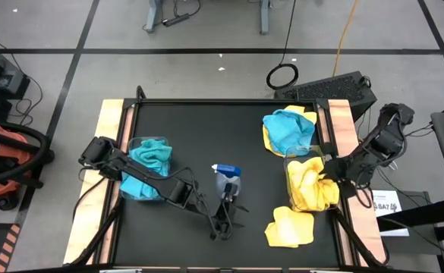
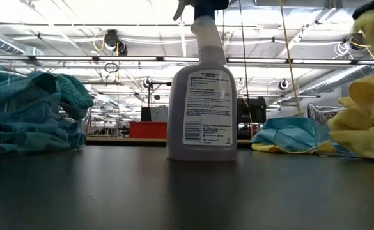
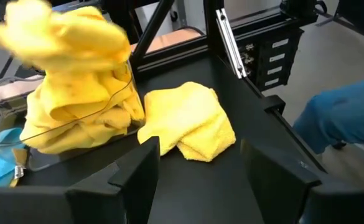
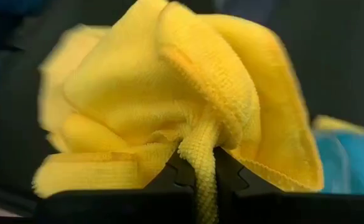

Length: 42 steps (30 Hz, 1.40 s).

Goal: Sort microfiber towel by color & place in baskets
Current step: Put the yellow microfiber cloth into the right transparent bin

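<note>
From above, you see the right gripper [image 1: 329,173] over the right basket [image 1: 310,203], which is heaped with yellow towels, and the left gripper [image 1: 223,226] raised near the spray bottle [image 1: 226,179]. Teal towels [image 1: 149,155] fill the left basket [image 1: 143,189]; a mixed pile [image 1: 288,129] and a folded yellow towel [image 1: 290,226] lie loose. The low view adds little. Your left wrist view shows fingers [image 3: 137,171] spread apart, empty. In the right wrist view, the fingers seem clamped on a yellow towel [image 4: 169,81].
</note>
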### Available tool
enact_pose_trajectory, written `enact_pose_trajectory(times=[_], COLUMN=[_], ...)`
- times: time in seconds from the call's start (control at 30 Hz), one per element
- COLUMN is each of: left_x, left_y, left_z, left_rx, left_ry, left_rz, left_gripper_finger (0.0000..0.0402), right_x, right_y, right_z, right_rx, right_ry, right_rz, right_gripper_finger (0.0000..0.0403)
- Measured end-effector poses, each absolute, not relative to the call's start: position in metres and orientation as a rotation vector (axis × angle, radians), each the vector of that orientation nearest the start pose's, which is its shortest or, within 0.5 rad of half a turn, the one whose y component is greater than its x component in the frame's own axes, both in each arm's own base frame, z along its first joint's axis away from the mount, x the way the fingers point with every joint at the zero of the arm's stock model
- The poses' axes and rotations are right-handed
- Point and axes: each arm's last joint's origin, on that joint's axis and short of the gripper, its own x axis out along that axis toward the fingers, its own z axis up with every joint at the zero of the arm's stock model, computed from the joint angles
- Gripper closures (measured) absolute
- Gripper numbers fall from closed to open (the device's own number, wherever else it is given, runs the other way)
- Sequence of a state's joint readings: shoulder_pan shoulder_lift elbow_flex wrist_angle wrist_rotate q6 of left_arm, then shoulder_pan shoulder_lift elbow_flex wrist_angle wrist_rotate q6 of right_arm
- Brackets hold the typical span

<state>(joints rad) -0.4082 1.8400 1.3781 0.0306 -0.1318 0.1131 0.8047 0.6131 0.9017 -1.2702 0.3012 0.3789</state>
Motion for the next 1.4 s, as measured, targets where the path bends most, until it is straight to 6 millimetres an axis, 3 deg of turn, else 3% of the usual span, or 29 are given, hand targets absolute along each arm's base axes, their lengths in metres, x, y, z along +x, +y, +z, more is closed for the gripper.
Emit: enact_pose_trajectory(times=[0.13,0.8,0.93,1.07,1.2,1.4], left_x=[0.392,0.394,0.394,0.394,0.394,0.395], left_y=[-0.161,-0.159,-0.159,-0.159,-0.159,-0.159], left_z=[0.262,0.264,0.264,0.264,0.264,0.267], left_rx=[0.222,0.215,0.215,0.215,0.215,0.212], left_ry=[0.401,0.382,0.382,0.382,0.381,0.355], left_rz=[-0.284,-0.274,-0.274,-0.274,-0.274,-0.274], left_gripper_finger=[0.0171,0.0171,0.0171,0.0171,0.0171,0.0171], right_x=[0.054,0.044,0.043,0.047,0.048,0.048], right_y=[0.043,0.023,0.026,0.03,0.03,0.03], right_z=[0.295,0.29,0.284,0.271,0.258,0.257], right_rx=[-0.175,-0.255,-0.207,-0.264,-0.292,-0.182], right_ry=[0.944,0.944,1.003,1.027,1.05,1.04], right_rz=[0.227,-0.074,-0.027,0.021,-0.029,-0.102], right_gripper_finger=[0.0399,0.0399,0.0399,0.0399,0.0399,0.0399])
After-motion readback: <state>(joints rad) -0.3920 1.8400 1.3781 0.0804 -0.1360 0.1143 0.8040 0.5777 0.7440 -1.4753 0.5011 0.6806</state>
